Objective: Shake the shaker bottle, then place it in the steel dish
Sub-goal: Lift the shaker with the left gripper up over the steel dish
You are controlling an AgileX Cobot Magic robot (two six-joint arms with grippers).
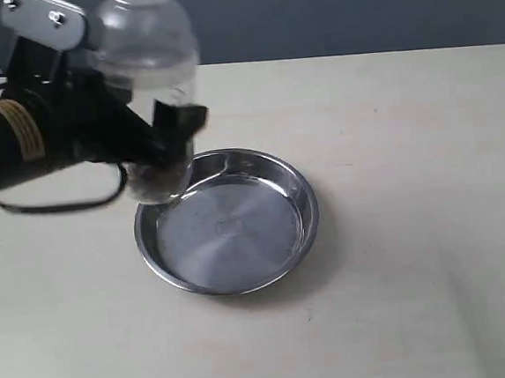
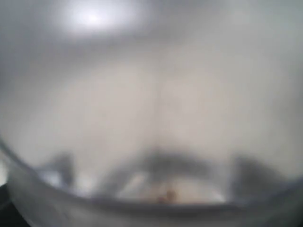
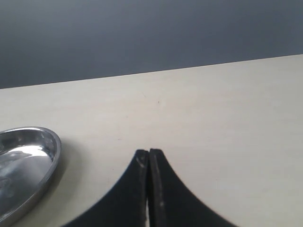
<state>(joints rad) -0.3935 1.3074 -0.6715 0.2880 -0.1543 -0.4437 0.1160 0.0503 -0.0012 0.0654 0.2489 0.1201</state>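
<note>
Bottle [image 1: 149, 65]: it is lifted above the far-left rim of the dish [image 1: 312, 210], and it looks smeared in the exterior view (likely mid-shake).
Left end effector [image 1: 167, 148]: opening round the bottle's lower body, close enough that the bottle [image 2: 156, 118] fills its wrist camera.
Right end effector [image 3: 149, 163]: fingers pressed together, holding nothing, parked over the worktop [image 1: 415, 228] right of the dish [image 3: 28, 156], out of the way.
Next: the dish sits just below the bottle, so your set-down looks short.
</note>
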